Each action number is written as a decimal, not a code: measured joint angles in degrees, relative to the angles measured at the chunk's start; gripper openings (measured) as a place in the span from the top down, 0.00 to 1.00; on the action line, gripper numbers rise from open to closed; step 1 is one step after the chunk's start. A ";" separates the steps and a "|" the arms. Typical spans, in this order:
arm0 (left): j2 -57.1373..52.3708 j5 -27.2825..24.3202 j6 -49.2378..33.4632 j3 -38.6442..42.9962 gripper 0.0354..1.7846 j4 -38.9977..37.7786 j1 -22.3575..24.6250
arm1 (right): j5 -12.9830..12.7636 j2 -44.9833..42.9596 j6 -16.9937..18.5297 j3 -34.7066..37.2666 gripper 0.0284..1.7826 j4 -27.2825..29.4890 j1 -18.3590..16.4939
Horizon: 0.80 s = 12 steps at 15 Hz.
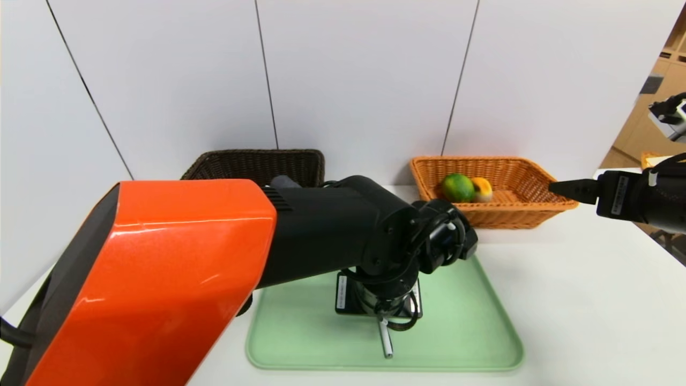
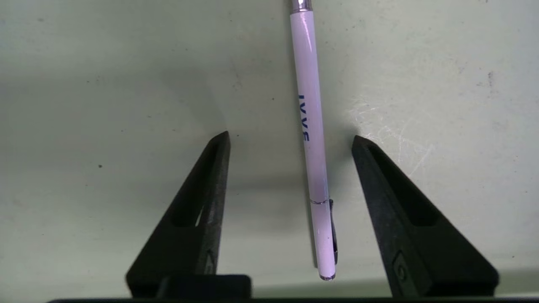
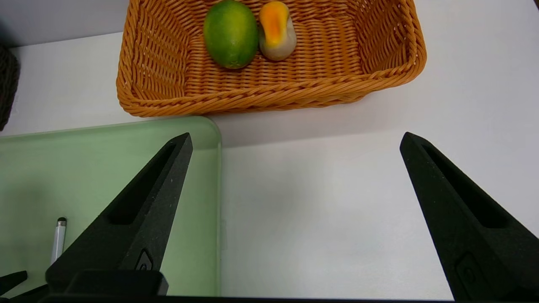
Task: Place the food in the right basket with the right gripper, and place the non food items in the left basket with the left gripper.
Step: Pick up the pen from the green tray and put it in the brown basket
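Observation:
My left gripper (image 1: 381, 315) points straight down over the green tray (image 1: 461, 332), open. In the left wrist view the gripper (image 2: 290, 139) straddles a slim white pen (image 2: 313, 147) lying flat on the tray, its fingers not touching it. The pen also shows in the head view (image 1: 386, 340). The green fruit (image 1: 457, 187) and the orange-topped bun (image 1: 482, 188) lie in the orange basket (image 1: 514, 212). My right gripper (image 1: 554, 188) hovers open and empty at that basket's right end. The cloth, the peeler and the second pen are hidden.
The dark brown basket (image 1: 257, 161) stands at the back left, its inside mostly hidden by my left arm. The right wrist view shows the orange basket (image 3: 269, 94), the tray's corner (image 3: 202, 139) and bare white table (image 3: 316, 210) between the fingers.

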 joint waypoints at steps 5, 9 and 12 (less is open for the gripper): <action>0.39 -0.16 0.11 0.04 0.99 0.00 -0.99 | -0.09 -1.43 -0.02 0.02 0.05 0.02 0.72; 0.35 -0.11 0.30 0.09 0.99 -0.13 -1.32 | -0.09 -2.54 -0.05 0.40 0.05 0.09 1.66; -1.60 -0.13 0.94 0.20 0.99 -3.74 -1.24 | -0.04 -3.67 -0.09 1.95 0.05 0.02 1.80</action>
